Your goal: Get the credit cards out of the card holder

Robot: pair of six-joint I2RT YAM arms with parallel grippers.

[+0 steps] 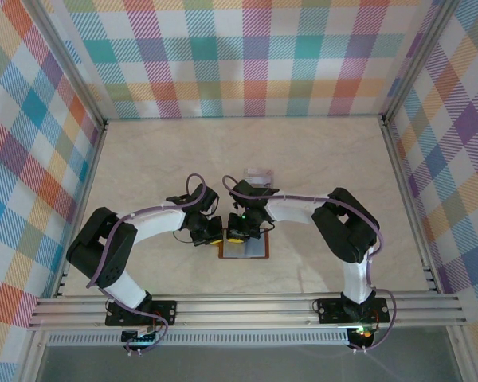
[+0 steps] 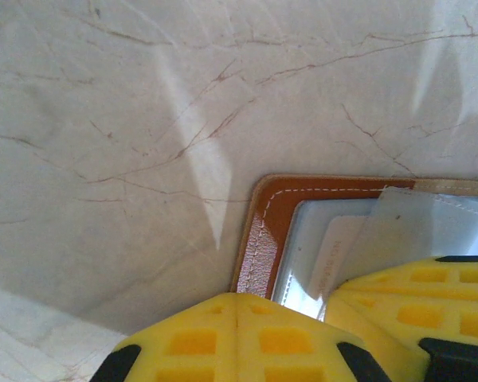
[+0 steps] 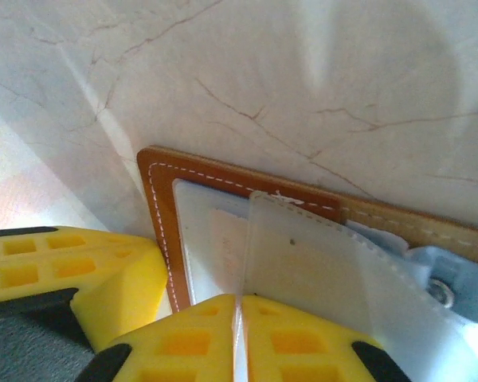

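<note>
Stitched leather card holder (image 2: 263, 215), glossy clear plastic sleeve (image 3: 303, 270), marble-veined table (image 2: 143, 119).

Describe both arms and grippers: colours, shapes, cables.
Left arm and right arm: white tubular links, bulky black joints, and a purple cable looped along each. Left gripper and right gripper: yellow fingers with square grid recesses, on black mounts.

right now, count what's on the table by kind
card holder: 1
card showing inside it: 1
pale flat piece farther back: 1
pincers: 2, left pincer and right pincer
total: 5
</note>
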